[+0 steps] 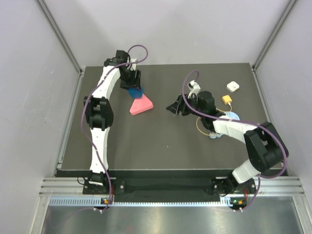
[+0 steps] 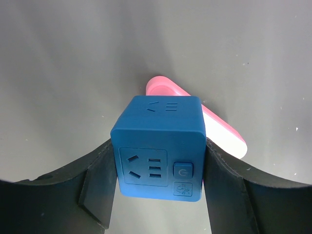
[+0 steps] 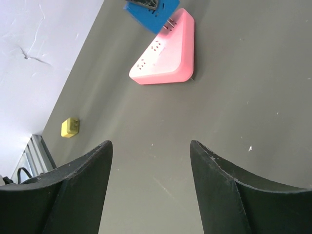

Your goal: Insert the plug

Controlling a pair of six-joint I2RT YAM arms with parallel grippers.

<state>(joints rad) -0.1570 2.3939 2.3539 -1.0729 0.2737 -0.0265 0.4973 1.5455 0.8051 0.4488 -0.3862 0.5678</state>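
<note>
My left gripper (image 2: 158,185) clamps the plug, the blue socket cube (image 2: 156,141), over the pink power strip (image 3: 165,53), to insert it I reckon, and my right gripper (image 3: 151,185) hangs spread, empty, free

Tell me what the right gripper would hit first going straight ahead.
Probably the pink strip; only bare table lies between. Depth is unclear, so the right gripper could graze the table first.
</note>
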